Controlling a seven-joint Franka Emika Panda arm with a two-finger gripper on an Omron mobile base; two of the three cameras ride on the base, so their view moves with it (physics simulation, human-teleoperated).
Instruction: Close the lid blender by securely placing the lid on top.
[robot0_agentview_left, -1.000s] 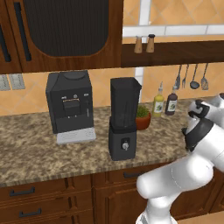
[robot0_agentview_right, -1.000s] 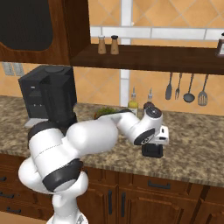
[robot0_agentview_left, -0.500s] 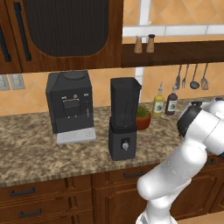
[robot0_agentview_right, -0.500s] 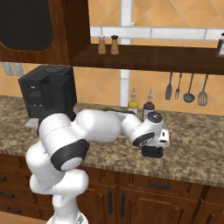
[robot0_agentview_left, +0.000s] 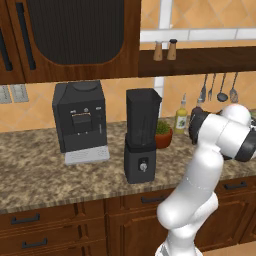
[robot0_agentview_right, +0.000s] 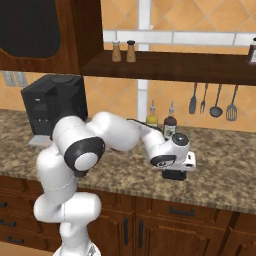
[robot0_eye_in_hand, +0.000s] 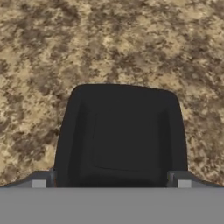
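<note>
The blender (robot0_agentview_left: 143, 134) stands on the counter (robot0_agentview_left: 40, 172), its top bare. Far to its right, the gripper (robot0_agentview_right: 176, 173) hangs right over the flat black lid (robot0_eye_in_hand: 122, 136), jaws wide, one on each side.

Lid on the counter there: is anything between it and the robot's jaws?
Nothing visible. In the hand view the lid lies flat on the counter, directly ahead of the open jaws, which flank its near edge.

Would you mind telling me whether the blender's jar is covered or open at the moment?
Open. The blender jar has no cap on top; the lid lies flat on the granite counter.
</note>
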